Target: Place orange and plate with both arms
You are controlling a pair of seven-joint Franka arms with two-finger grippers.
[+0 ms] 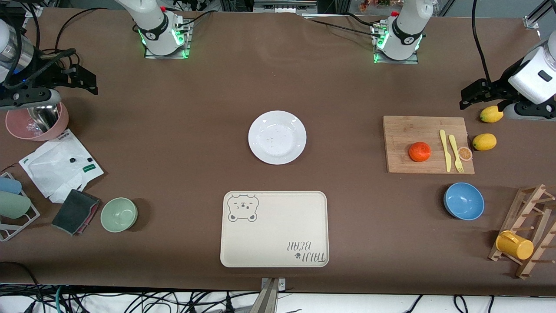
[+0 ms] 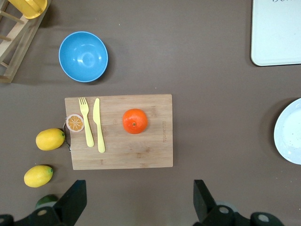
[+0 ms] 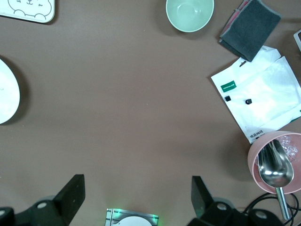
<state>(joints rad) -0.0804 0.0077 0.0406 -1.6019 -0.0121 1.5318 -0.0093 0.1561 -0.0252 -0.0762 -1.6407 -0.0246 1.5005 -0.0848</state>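
The orange [image 1: 419, 151] sits on a wooden cutting board [image 1: 404, 130] toward the left arm's end of the table; it also shows in the left wrist view [image 2: 135, 121]. The white plate [image 1: 277, 137] lies at the table's middle, and its edge shows in the left wrist view [image 2: 289, 132] and the right wrist view [image 3: 7, 99]. My left gripper [image 1: 480, 98] hangs open and empty in the air over the table beside the board [image 2: 139, 193]. My right gripper [image 1: 84, 80] hangs open and empty over the right arm's end [image 3: 136, 188].
A cream bear tray [image 1: 274, 228] lies nearer the front camera than the plate. A yellow knife and fork [image 1: 449, 150], an orange slice, two lemons [image 1: 484, 141], a blue bowl [image 1: 464, 201] and a rack with a yellow cup [image 1: 514, 244] are near the board. A green bowl [image 1: 119, 214], cloth, paper bag and pink bowl [image 1: 37, 124] are at the right arm's end.
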